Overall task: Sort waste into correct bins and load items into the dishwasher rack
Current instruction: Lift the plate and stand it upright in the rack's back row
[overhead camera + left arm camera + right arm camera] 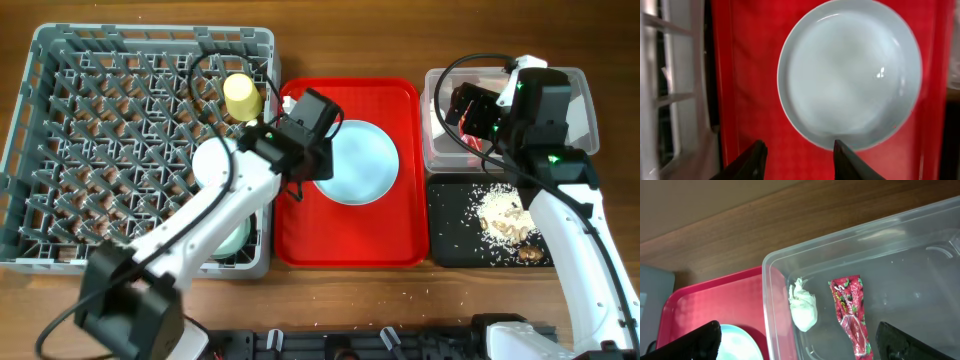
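On the wooden table (330,300), your left gripper (799,146), fingers spread and empty, faces the blue plate (850,75) just beyond its tips, probably to take the rim, while your right gripper (797,330) gapes empty over the tub (771,305) with its wrapper (852,312) and tissue (803,307).

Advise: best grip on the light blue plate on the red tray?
Take the light blue plate by its rim, at the edge nearest the open left gripper. It lies flat, face up, on the red tray, so only the raised rim offers a pinch, probably one finger over and one under.
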You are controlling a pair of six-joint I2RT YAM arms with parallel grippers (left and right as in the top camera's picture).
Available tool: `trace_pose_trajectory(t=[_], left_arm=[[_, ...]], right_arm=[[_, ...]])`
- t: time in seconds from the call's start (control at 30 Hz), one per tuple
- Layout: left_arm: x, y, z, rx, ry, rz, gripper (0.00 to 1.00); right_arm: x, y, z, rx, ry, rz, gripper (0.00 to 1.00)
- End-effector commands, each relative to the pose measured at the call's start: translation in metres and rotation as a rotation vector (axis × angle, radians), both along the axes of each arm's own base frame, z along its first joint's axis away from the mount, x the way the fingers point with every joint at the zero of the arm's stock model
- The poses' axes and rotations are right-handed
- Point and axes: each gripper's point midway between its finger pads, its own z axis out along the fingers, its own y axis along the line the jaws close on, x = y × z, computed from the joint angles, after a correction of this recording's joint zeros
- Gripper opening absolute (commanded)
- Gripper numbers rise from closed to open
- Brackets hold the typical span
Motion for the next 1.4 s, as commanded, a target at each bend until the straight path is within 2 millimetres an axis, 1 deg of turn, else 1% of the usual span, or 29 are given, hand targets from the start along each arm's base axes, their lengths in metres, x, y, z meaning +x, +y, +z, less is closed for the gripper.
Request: trace_pose_trajectory(t=[0.0, 0.03, 0.13, 0.2, 0.23, 0.33, 0.47, 0.5, 0.53, 0.63, 0.67, 0.7, 0.73, 0.77, 0.83, 0.87, 0.9, 0.93, 0.97, 1.0, 1.03, 1.07, 1.1, 1.13, 1.2, 1.23, 1.27, 1.33, 1.37], left_arm=[[0.010, 0.005, -0.037, 0.082, 0.023, 0.016, 0.45], [0.015, 0.008, -0.043, 0.104, 0.012, 0.027, 0.45], [0.031, 0.007, -0.061, 0.104, -0.001, 0.047, 0.44], [0.037, 0.005, -0.068, 0.099, -0.007, 0.052, 0.42], [0.041, 0.002, -0.075, 0.096, -0.011, 0.051, 0.41], [0.044, 0.001, -0.088, 0.101, -0.004, 0.051, 0.40], [0.041, 0.000, -0.112, 0.118, 0.038, 0.046, 0.31], [0.039, 0.001, -0.118, 0.127, 0.050, 0.044, 0.23], [0.038, 0.000, -0.121, 0.126, 0.058, 0.042, 0.13], [0.038, -0.008, -0.120, 0.086, 0.061, 0.030, 0.10], [0.040, -0.009, -0.119, 0.083, 0.053, 0.027, 0.04], [0.042, -0.010, -0.117, 0.085, 0.045, 0.008, 0.04], [0.042, -0.010, -0.109, 0.094, 0.034, -0.026, 0.04], [0.045, -0.009, -0.086, 0.105, 0.008, -0.075, 0.04], [0.055, 0.000, -0.027, 0.126, -0.087, -0.070, 0.04], [0.063, 0.014, 0.025, 0.154, -0.193, -0.029, 0.04], [0.064, 0.019, 0.054, 0.159, -0.257, -0.036, 0.04], [0.063, 0.023, 0.095, 0.160, -0.362, -0.091, 0.04], [0.059, 0.030, 0.128, 0.193, -0.455, -0.161, 0.04], [0.056, 0.050, 0.160, 0.280, -0.552, -0.165, 0.04], [0.053, 0.091, 0.198, 0.438, -0.651, -0.079, 0.04], [0.051, 0.132, 0.223, 0.588, -0.696, 0.021, 0.04], [0.051, 0.152, 0.230, 0.659, -0.695, 0.045, 0.04], [0.053, 0.167, 0.231, 0.710, -0.674, 0.044, 0.04], [0.062, 0.205, 0.221, 0.829, -0.586, 0.039, 0.04], [0.064, 0.230, 0.218, 0.923, -0.530, 0.061, 0.04], [0.065, 0.245, 0.219, 0.986, -0.498, 0.080, 0.04], [0.068, 0.265, 0.218, 1.119, -0.421, 0.060, 0.04], [0.069, 0.269, 0.219, 1.165, -0.398, 0.044, 0.04]], right_arm=[[0.002, 0.004, -0.001, -0.002, 0.003, 0.023, 1.00], [0.002, 0.004, -0.001, -0.002, 0.003, 0.023, 1.00], [0.002, 0.004, -0.001, -0.002, 0.003, 0.023, 1.00], [0.002, 0.004, -0.001, -0.002, 0.003, 0.023, 1.00], [0.002, 0.004, -0.001, -0.002, 0.003, 0.023, 1.00], [0.002, 0.004, -0.001, -0.002, 0.003, 0.023, 1.00], [0.002, 0.004, -0.001, -0.002, 0.003, 0.023, 1.00], [0.002, 0.004, -0.001, -0.002, 0.004, 0.023, 1.00], [0.002, 0.004, -0.001, -0.002, 0.003, 0.023, 1.00], [0.002, 0.004, -0.001, -0.002, 0.003, 0.023, 1.00], [0.002, 0.004, -0.001, -0.002, 0.003, 0.023, 1.00], [0.002, 0.004, -0.001, -0.002, 0.003, 0.023, 1.00], [0.002, 0.004, -0.001, -0.002, 0.003, 0.023, 1.00], [0.002, 0.004, -0.001, -0.002, 0.003, 0.023, 1.00], [0.002, 0.004, -0.001, -0.002, 0.003, 0.023, 1.00], [0.002, 0.004, -0.001, -0.002, 0.003, 0.023, 1.00], [0.002, 0.004, -0.001, -0.002, 0.003, 0.023, 1.00], [0.002, 0.004, -0.001, -0.002, 0.003, 0.023, 1.00], [0.002, 0.004, -0.001, -0.002, 0.003, 0.023, 1.00], [0.002, 0.004, -0.001, -0.002, 0.003, 0.023, 1.00], [0.002, 0.004, -0.001, -0.002, 0.003, 0.023, 1.00], [0.002, 0.004, -0.001, -0.002, 0.003, 0.023, 1.00], [0.002, 0.004, -0.001, -0.002, 0.003, 0.023, 1.00], [0.002, 0.004, -0.001, -0.002, 0.003, 0.023, 1.00], [0.002, 0.004, -0.001, -0.002, 0.003, 0.023, 1.00], [0.002, 0.004, -0.001, -0.002, 0.003, 0.023, 1.00], [0.002, 0.004, -0.001, -0.002, 0.003, 0.023, 1.00], [0.002, 0.004, -0.001, -0.002, 0.003, 0.023, 1.00], [0.002, 0.004, -0.001, -0.002, 0.003, 0.023, 1.00]])
